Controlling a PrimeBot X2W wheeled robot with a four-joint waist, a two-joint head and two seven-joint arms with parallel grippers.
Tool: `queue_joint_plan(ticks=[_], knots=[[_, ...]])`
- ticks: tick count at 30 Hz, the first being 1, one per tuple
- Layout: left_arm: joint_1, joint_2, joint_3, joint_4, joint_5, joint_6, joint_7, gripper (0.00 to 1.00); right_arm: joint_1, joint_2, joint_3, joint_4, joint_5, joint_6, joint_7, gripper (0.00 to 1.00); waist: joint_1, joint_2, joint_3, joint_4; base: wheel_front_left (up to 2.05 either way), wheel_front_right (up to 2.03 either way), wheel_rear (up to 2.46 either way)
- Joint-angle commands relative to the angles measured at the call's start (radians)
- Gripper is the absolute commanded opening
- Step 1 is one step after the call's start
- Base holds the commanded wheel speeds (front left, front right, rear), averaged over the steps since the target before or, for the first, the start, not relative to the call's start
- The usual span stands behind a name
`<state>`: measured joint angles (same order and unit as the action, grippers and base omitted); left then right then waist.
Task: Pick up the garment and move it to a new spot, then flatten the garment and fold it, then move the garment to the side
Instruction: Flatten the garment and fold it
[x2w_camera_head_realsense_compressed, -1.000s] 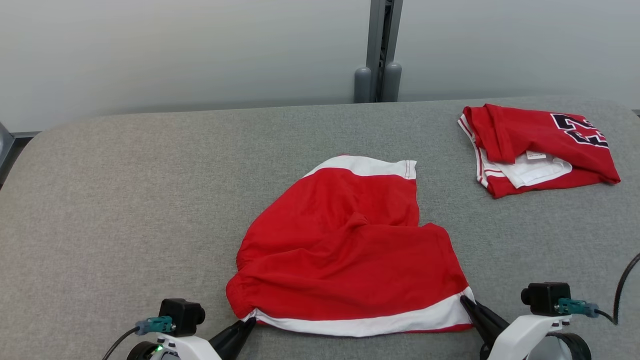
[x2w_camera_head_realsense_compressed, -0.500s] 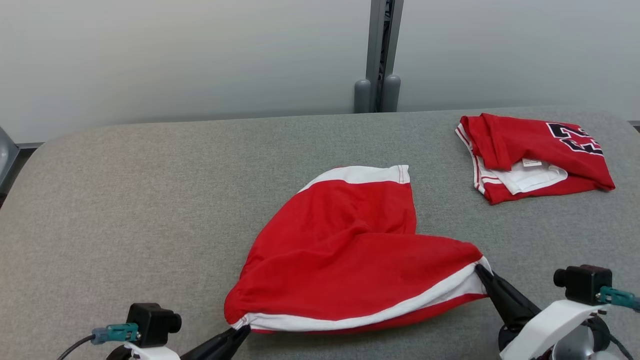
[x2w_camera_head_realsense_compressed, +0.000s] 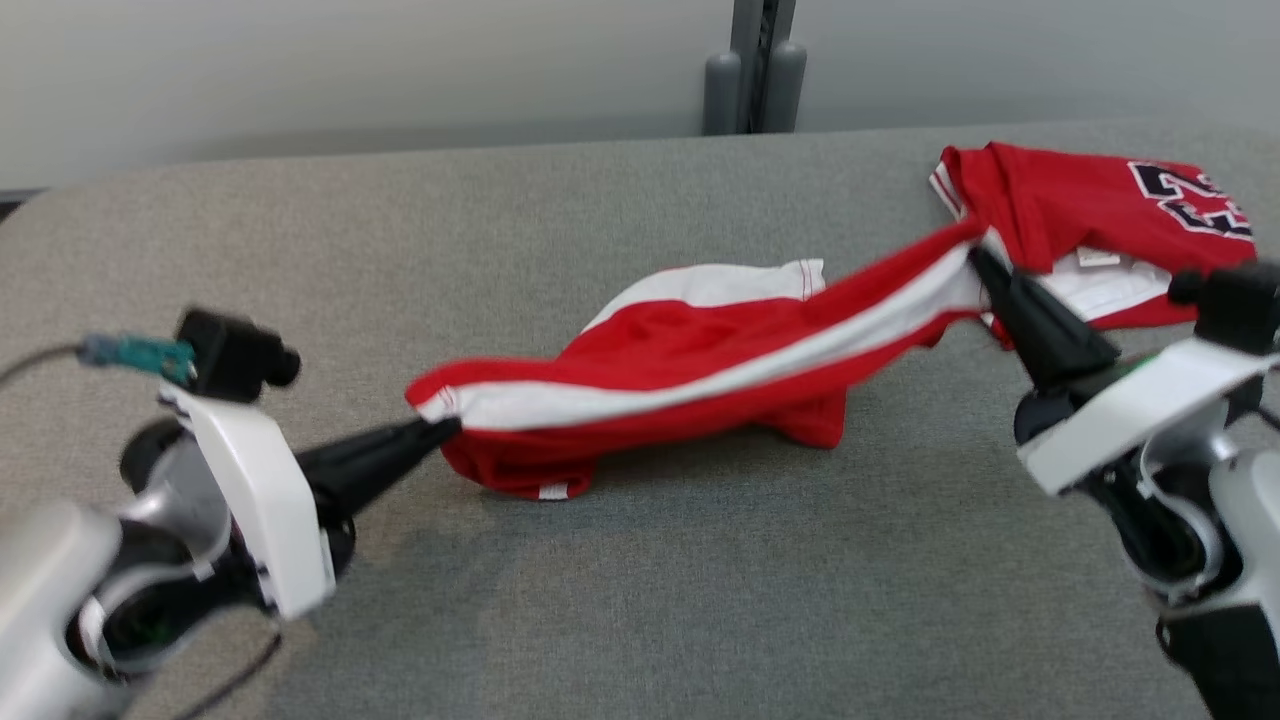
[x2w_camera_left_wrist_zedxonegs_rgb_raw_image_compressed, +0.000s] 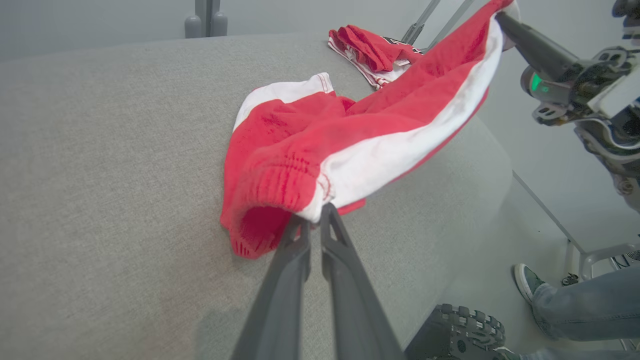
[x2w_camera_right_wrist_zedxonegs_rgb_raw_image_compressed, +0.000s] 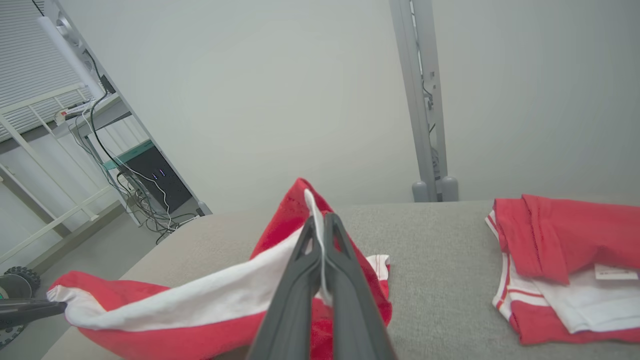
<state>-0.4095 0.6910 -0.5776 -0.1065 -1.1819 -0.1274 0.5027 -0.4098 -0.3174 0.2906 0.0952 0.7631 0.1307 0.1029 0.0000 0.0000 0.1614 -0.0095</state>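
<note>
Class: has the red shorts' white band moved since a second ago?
Yes: the white band lifted off the table, its right end now by the folded jersey.

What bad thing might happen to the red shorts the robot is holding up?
The left gripper and right gripper each pinch just a corner of the shorts, so a corner might slip free. The right gripper hangs close to the folded jersey and may rumple it.
</note>
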Motion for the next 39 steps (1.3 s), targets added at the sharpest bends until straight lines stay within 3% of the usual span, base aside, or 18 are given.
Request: queue_joint_plan(ticks=[1,5,8,12,18,23,28,32,39], knots=[[-0.074,0.016,0.012,0.016,-0.016,-0.003,0.033,0.00,-0.060,-0.013,-0.003,0.013,-0.011,0.000,0.008,0.00,0.0000,0.0000,0.090,-0.003,0.00,0.00,0.00],[-0.334,0.016,0.015,0.092,-0.061,-0.003,0.166,0.00,-0.304,-0.021,0.015,0.074,-0.012,0.000,0.025,0.00,0.0000,0.0000,0.215,0.000,0.00,0.00,0.00],[-0.522,-0.018,0.032,0.185,-0.101,-0.004,0.234,0.00,-0.491,-0.016,0.032,0.141,-0.015,0.000,0.029,0.00,0.0000,0.0000,0.305,0.002,0.00,0.00,0.00],[-0.760,-0.045,0.028,0.317,-0.060,-0.004,0.278,0.00,-0.735,0.000,0.052,0.245,-0.008,0.000,0.016,0.00,0.0000,0.0000,0.411,-0.002,0.00,0.00,0.00],[-1.028,-0.074,-0.020,0.462,0.046,-0.003,0.233,0.00,-1.029,0.038,0.026,0.400,0.066,0.000,-0.048,0.00,0.0000,0.0000,0.522,-0.007,0.00,0.00,0.00],[-1.196,-0.086,-0.056,0.531,0.096,-0.003,0.098,0.00,-1.214,0.028,0.048,0.495,0.079,0.000,-0.132,0.00,0.0000,0.0000,0.564,-0.010,0.00,0.00,0.00],[-1.309,-0.092,-0.107,0.606,0.116,-0.003,-0.045,0.00,-1.339,0.013,0.076,0.556,0.064,0.000,-0.271,0.00,0.0000,0.0000,0.567,-0.008,0.00,0.00,0.00],[-1.318,-0.105,-0.157,0.639,0.088,-0.003,-0.083,0.00,-1.359,0.024,0.113,0.587,0.083,0.000,-0.300,0.00,0.0000,0.0000,0.565,-0.003,0.00,0.00,0.00],[-1.265,-0.062,-0.298,0.656,0.004,-0.003,-0.067,0.00,-1.278,0.007,0.272,0.597,0.141,0.000,-0.288,0.00,0.0000,0.0000,0.552,-0.003,0.00,0.00,0.00]])
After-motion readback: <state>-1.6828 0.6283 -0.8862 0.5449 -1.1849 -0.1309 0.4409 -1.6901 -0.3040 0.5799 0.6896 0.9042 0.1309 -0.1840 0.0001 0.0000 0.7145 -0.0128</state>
